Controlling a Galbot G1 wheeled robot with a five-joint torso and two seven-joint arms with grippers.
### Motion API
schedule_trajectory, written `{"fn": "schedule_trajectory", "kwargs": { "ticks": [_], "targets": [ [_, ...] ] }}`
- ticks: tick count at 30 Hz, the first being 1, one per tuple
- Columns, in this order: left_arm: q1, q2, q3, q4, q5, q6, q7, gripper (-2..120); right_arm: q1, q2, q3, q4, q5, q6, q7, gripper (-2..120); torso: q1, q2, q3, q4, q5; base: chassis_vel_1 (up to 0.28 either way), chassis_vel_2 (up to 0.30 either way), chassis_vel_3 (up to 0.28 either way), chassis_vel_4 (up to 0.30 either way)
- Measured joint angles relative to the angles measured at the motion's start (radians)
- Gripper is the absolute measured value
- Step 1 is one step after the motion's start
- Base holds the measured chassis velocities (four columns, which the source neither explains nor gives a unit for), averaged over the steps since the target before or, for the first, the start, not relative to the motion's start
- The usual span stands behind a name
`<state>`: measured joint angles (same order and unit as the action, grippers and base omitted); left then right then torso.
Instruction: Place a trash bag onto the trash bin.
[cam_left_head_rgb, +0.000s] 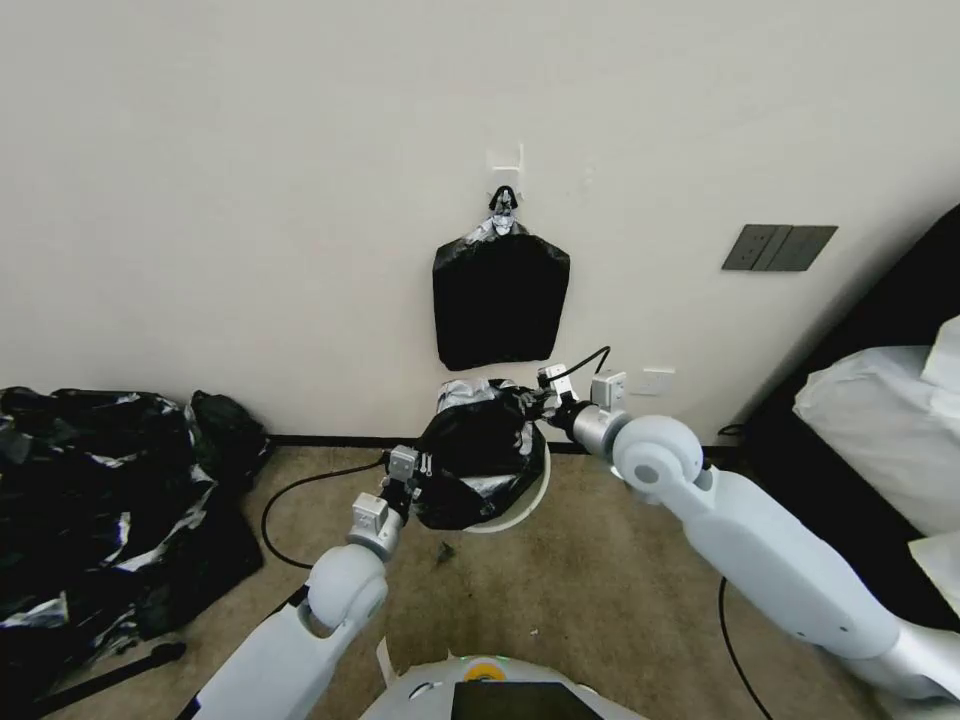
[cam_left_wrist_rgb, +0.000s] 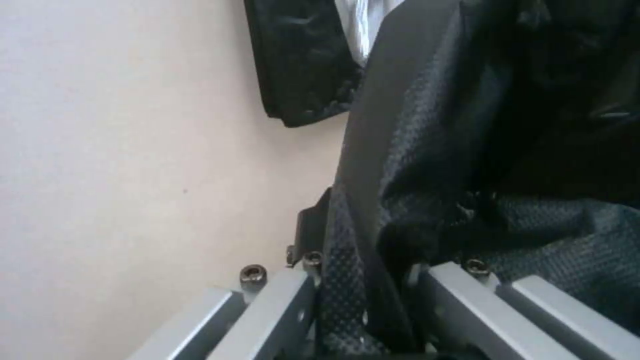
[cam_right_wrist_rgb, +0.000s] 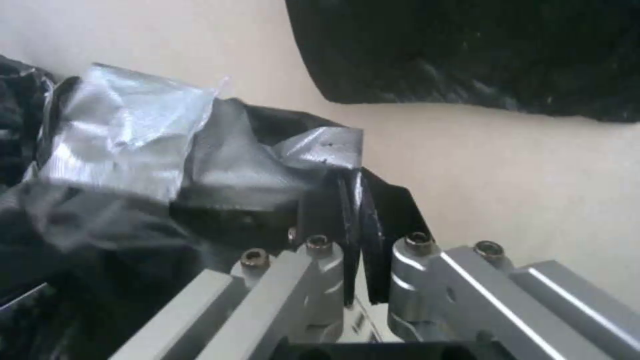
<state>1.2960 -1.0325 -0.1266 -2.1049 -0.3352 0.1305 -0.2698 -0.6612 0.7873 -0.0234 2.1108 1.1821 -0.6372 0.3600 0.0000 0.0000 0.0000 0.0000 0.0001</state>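
The trash bag (cam_left_head_rgb: 478, 455) is gripped at opposite edges by the left gripper (cam_left_head_rgb: 418, 474) and right gripper (cam_left_head_rgb: 541, 398), both clenched on plastic, so its mouth is spread over the trash bin (cam_left_head_rgb: 532, 497) below.

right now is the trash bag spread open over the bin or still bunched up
Bunched up. The trash bag sits crumpled over the bin, pinched at either side by the left tool and right tool.

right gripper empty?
No: the right gripper is shut on a fold of the trash bag, black plastic pinched between its fingers.
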Motion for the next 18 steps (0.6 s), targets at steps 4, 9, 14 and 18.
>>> {"fn": "schedule_trajectory", "kwargs": {
  "ticks": [4, 9, 14, 18],
  "targets": [
    [0.008, -0.012, -0.015, 0.005, -0.045, -0.031, 0.017, 1, -0.004, -0.027, 0.023, -0.001, 0.074, -0.004, -0.001, 6, 0.000, 0.000, 0.000, 0.0000, 0.0000, 0.000, 0.000, 0.000, 0.000],
    [0.004, -0.034, -0.032, 0.032, -0.123, -0.081, 0.029, 1, -0.036, -0.042, 0.072, -0.005, 0.180, -0.001, -0.003, 6, 0.000, 0.000, 0.000, -0.0001, -0.0001, 0.000, 0.000, 0.000, 0.000],
    [-0.002, -0.042, -0.048, 0.046, -0.200, -0.106, 0.044, 1, -0.071, -0.048, 0.120, -0.001, 0.268, 0.003, -0.003, 6, 0.000, 0.000, 0.000, -0.0001, -0.0001, 0.000, 0.000, 0.000, 0.000],
    [-0.007, -0.052, -0.053, 0.050, -0.253, -0.112, 0.044, 1, -0.097, -0.052, 0.138, 0.001, 0.275, 0.012, -0.011, 6, 0.000, 0.000, 0.000, -0.0001, 0.0000, 0.000, 0.000, 0.000, 0.000]
  ]
}}
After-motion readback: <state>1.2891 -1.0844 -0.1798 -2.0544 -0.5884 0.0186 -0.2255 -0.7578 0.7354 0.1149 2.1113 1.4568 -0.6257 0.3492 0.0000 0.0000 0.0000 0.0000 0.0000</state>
